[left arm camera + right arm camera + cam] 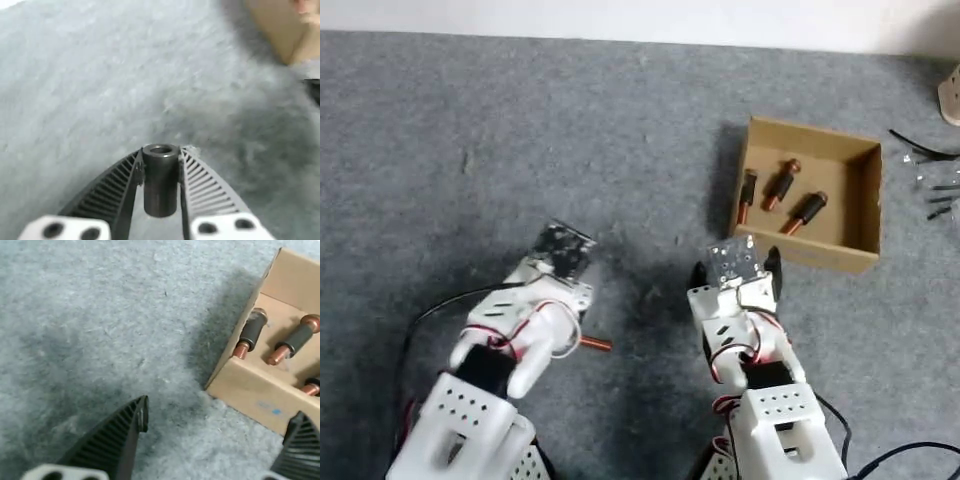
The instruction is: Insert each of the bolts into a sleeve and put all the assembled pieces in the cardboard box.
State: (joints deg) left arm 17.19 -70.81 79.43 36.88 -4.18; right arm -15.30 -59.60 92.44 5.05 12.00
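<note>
Cardboard box [820, 255] holds three finished pieces [782, 185], left fingers [125, 185] clamped on a sleeve [160, 180], right fingers [125, 432] apart, one bolt [595, 344] loose on table [470, 130].

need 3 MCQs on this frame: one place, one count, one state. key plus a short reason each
1. Where on the grey mat is the loose bolt?
A) at its far edge
B) between the left arm and the right arm
C) at its left edge

2. How many assembled pieces lie in the cardboard box?
A) one
B) five
C) three

3. What state is the left claw in?
A) shut on a dark sleeve
B) open and empty
C) shut on a copper bolt

Key:
1 B: the high view shows it lying flat on the mat, close beside the left arm.
2 C: three bolts in sleeves rest on the box floor.
3 A: the left wrist view shows both fingers pressed against the sleeve's sides.
</note>
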